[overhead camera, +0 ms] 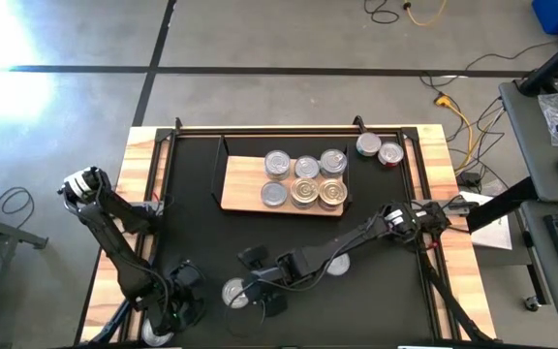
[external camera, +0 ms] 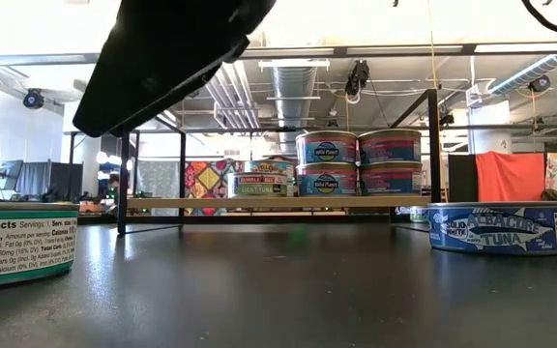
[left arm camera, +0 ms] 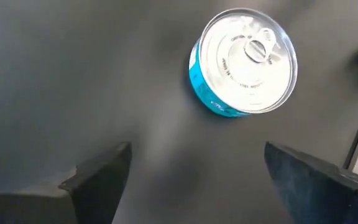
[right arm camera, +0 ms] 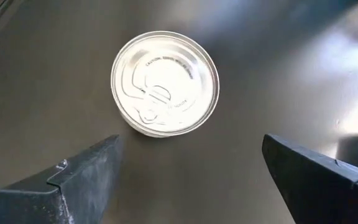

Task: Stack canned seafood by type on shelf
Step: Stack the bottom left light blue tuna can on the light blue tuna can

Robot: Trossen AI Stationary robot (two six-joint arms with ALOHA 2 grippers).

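Silver-topped can (right arm camera: 165, 83) right below my right gripper (right arm camera: 188, 177), on black mat (right arm camera: 36, 74); fingers spread wide, nothing held. Left gripper (left arm camera: 194, 177) likewise released, hovering over teal-sided can (left arm camera: 243, 62) near mat's front edge. Shelf (overhead camera: 242, 190) mid-table carries several cans; two more (overhead camera: 379, 149) sit off its far right end. Judgement: tins rigid, smooth, likely slippery, moderately heavy; pinch across side wall, not lid. Labels under me hidden; own can's type unclear. Low view partly blocked by dark arm.

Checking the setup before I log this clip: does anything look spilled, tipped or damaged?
Nothing stands out. The cans on the shelf sit upright, and the loose cans on the black mat are upright too.
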